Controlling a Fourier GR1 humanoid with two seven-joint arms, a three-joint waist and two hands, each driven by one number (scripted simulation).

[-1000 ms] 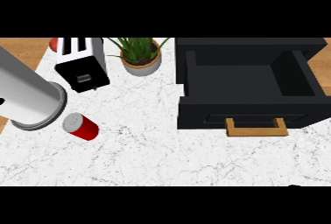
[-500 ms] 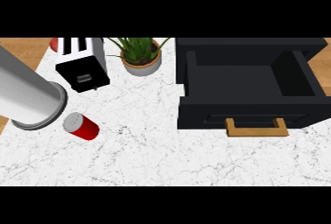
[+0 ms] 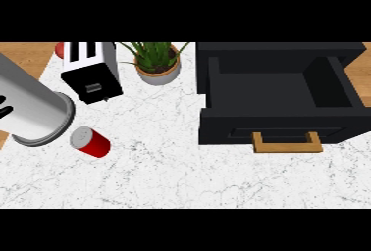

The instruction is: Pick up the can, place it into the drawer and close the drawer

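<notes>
The red can point(image 3: 91, 142) stands upright on the white marble counter point(image 3: 167, 171), toward its left edge and just beside the base of a big grey cylinder standing on that side. Only a sliver of the black left hand point(image 3: 4, 105) shows at the edge, so I cannot tell how its fingers stand. Across the counter, toward its right edge, the black drawer point(image 3: 279, 95) stands pulled open, wooden handle point(image 3: 287, 142) facing the near edge. A toaster point(image 3: 91, 71) and a potted plant point(image 3: 157, 62) sit along the far edge.
</notes>
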